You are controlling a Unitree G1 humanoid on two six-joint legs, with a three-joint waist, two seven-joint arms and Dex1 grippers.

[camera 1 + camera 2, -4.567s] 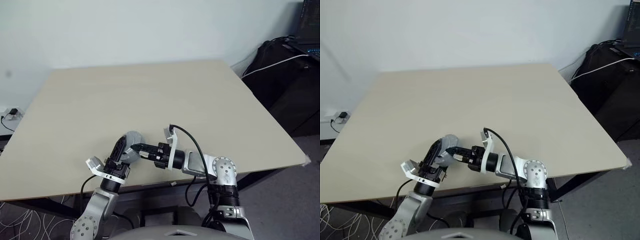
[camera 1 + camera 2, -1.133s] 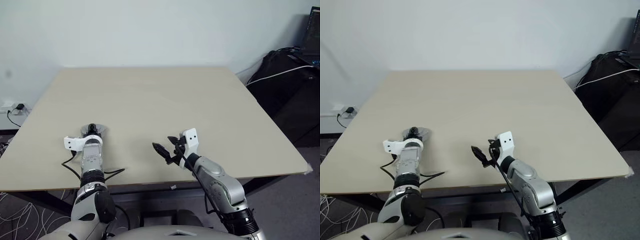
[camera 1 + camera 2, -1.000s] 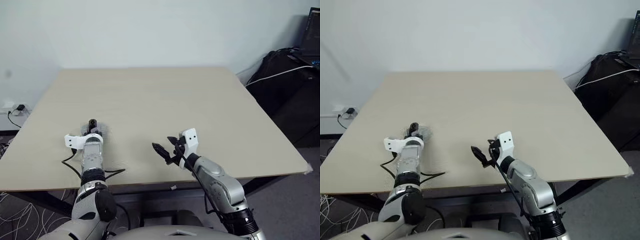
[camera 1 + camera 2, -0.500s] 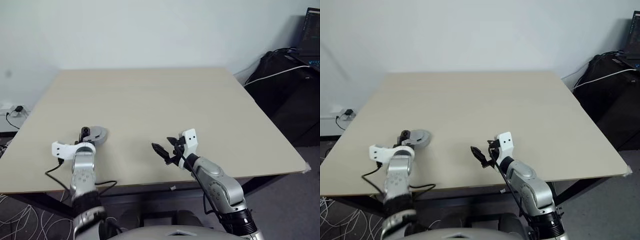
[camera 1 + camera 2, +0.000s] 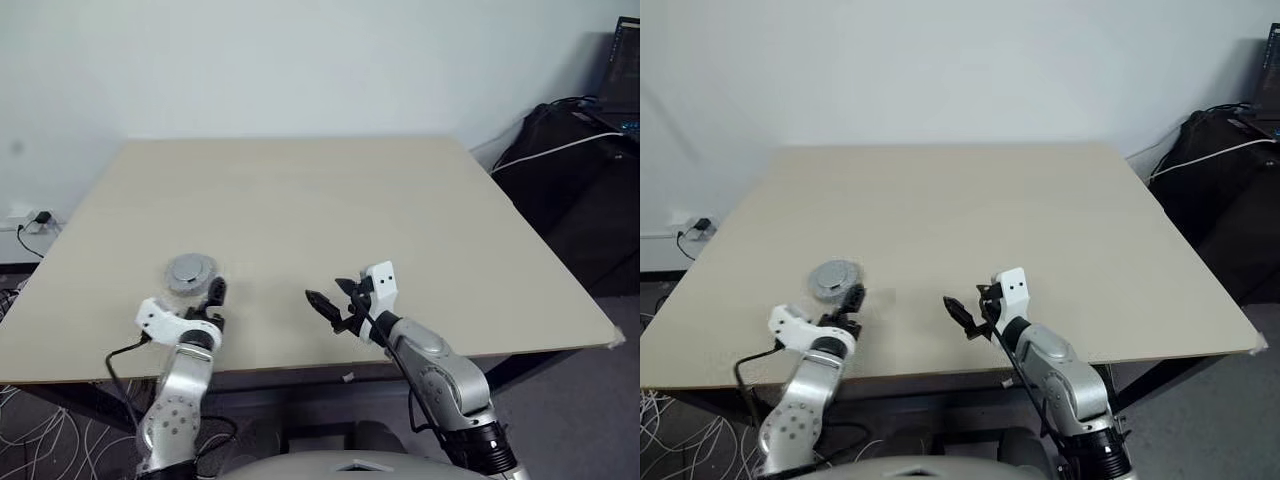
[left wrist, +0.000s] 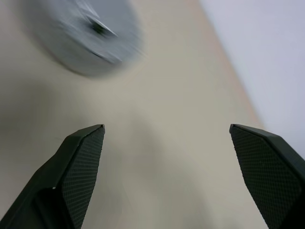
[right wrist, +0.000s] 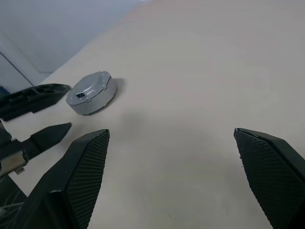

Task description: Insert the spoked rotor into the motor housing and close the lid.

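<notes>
The left gripper has drawn back off the round silver-grey metal lid, fingers apart; the right gripper gapes over the smooth beige table by white wall.

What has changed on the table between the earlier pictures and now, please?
The left gripper has let go of the closed motor and drawn back toward the robot; its jaws are open. The motor, held between both grippers near the table's front edge several seconds ago, now sits alone further to the left. The right gripper stayed open and in place over the last second.
</notes>
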